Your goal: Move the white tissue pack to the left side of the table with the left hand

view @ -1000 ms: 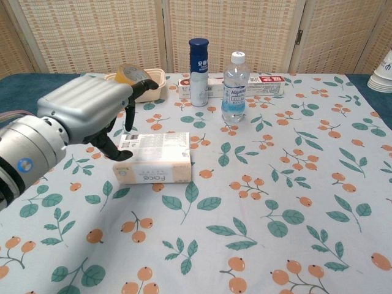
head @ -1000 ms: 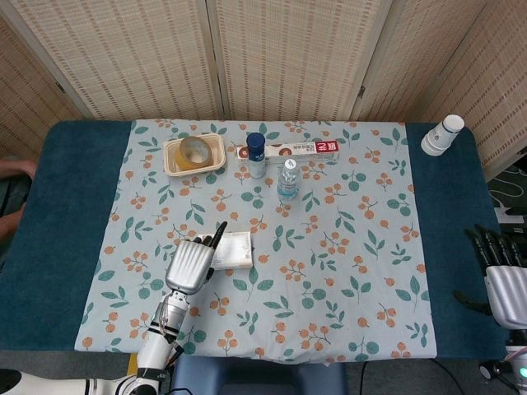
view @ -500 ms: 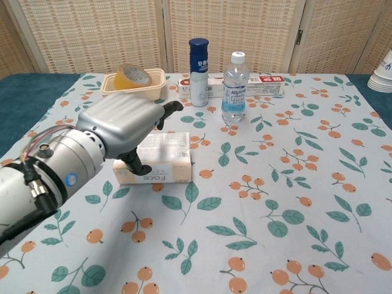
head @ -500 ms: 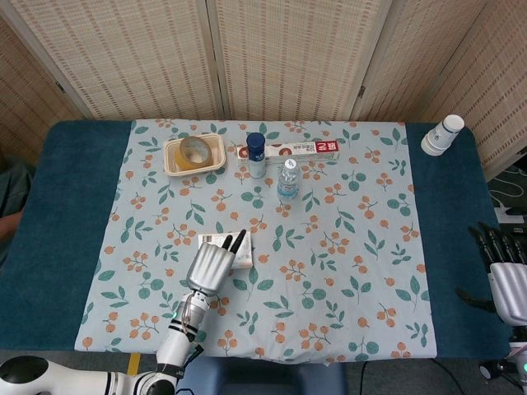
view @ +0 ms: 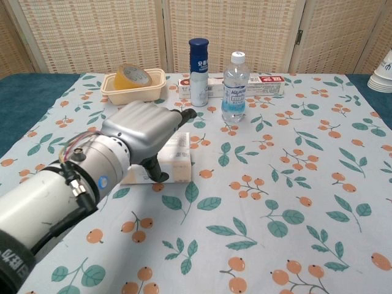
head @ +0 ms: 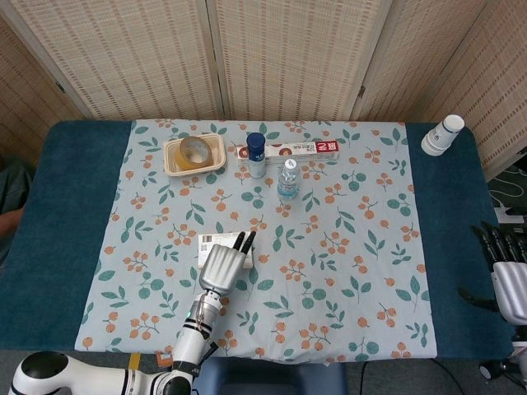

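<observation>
White tissue pack (view: 177, 160) lies flat, printed; left hand (view: 144, 131) covers it, grip unclear.

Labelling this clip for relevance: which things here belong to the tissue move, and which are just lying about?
Job: white tissue pack; left hand over it.

Lying about: tape roll in beige tray, blue-capped bottle, water bottle, toothpaste box, paper cups.

The water bottle (view: 233, 89) label reads "AQUARIUS"; other print is illegible.

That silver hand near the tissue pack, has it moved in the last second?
Yes. The left hand slid rightward over the tissue pack, judged against the water bottle.
</observation>
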